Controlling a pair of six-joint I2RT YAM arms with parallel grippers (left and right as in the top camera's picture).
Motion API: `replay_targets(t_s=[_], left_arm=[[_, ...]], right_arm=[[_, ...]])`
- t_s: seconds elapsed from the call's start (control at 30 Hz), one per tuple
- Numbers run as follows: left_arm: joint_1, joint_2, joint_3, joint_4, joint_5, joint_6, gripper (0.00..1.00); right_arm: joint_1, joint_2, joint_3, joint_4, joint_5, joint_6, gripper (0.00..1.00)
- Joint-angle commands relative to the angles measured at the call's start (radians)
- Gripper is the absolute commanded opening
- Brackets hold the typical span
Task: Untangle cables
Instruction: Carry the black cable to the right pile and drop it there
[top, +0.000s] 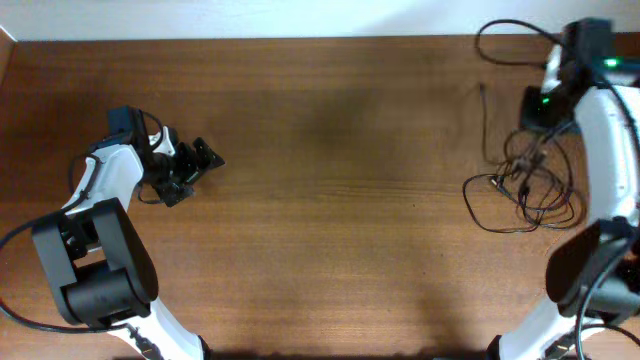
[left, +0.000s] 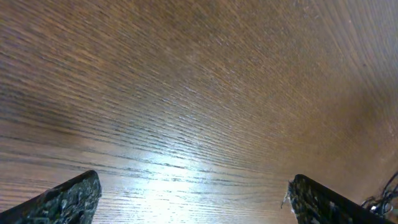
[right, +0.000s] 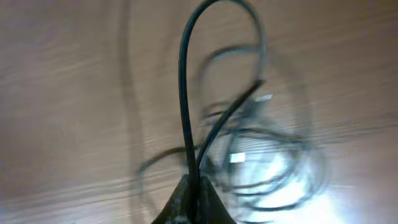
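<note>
A tangle of thin black cables (top: 525, 190) lies at the table's right side, with loose loops and small plugs. My right gripper (top: 537, 150) is above the tangle and shut on one cable (right: 184, 99), which loops up from between the closed fingers (right: 194, 196); the rest of the tangle (right: 267, 162) hangs blurred below it. One cable strand (top: 484, 120) runs toward the back. My left gripper (top: 195, 165) is far off at the table's left, open and empty, its fingertips (left: 193, 199) wide apart over bare wood.
The wooden table (top: 330, 200) fills the overhead view. The thicker arm wire (top: 510, 35) curves at the back right by the right arm. The arm bases stand at the front left (top: 95, 270) and front right (top: 590, 270).
</note>
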Motion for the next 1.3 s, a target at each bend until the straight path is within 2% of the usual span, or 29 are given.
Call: replay_targets(t_s=[0.0, 0.07, 0.13, 0.23, 0.33, 0.5, 0.6, 0.73, 0.8, 0.87, 0.93, 0.97, 1.27], left_arm=[[0.003, 0.011, 0.018, 0.002, 0.010, 0.015, 0.99], [0.003, 0.011, 0.018, 0.002, 0.010, 0.015, 0.99], [0.003, 0.011, 0.018, 0.002, 0.010, 0.015, 0.99], [0.003, 0.011, 0.018, 0.002, 0.010, 0.015, 0.99], [0.003, 0.011, 0.018, 0.002, 0.010, 0.015, 0.99], [0.003, 0.011, 0.018, 0.002, 0.010, 0.015, 0.99], [0.003, 0.011, 0.018, 0.002, 0.010, 0.015, 0.99], [0.003, 0.011, 0.018, 0.002, 0.010, 0.015, 0.99], [0.003, 0.011, 0.018, 0.002, 0.010, 0.015, 0.99], [0.003, 0.011, 0.018, 0.002, 0.010, 0.015, 0.99], [0.003, 0.011, 0.018, 0.002, 0.010, 0.015, 0.99], [0.003, 0.011, 0.018, 0.002, 0.010, 0.015, 0.99], [0.004, 0.011, 0.018, 0.002, 0.010, 0.015, 0.99]], right_arm=[[-0.042, -0.019, 0.023, 0.004, 0.269, -0.081, 0.04], [-0.040, -0.019, 0.021, 0.003, 0.275, -0.081, 0.04], [-0.017, -0.008, 0.010, 0.004, 0.391, -0.084, 0.04], [0.058, 0.023, 0.008, 0.009, 0.309, -0.147, 0.05], [0.127, 0.065, 0.008, 0.007, 0.310, -0.209, 0.05], [0.212, 0.166, 0.008, -0.011, 0.291, -0.219, 0.07], [0.225, 0.177, 0.007, -0.006, 0.115, -0.220, 0.09], [0.223, 0.177, 0.007, -0.006, 0.010, -0.220, 0.10], [0.222, 0.177, 0.007, -0.006, 0.001, -0.219, 0.30], [0.217, 0.177, 0.007, -0.006, 0.004, -0.219, 0.58], [0.198, 0.177, 0.007, -0.006, 0.003, -0.215, 0.77], [0.193, 0.177, 0.007, -0.006, 0.003, -0.216, 0.99], [0.182, 0.177, 0.007, -0.010, 0.003, -0.216, 0.98]])
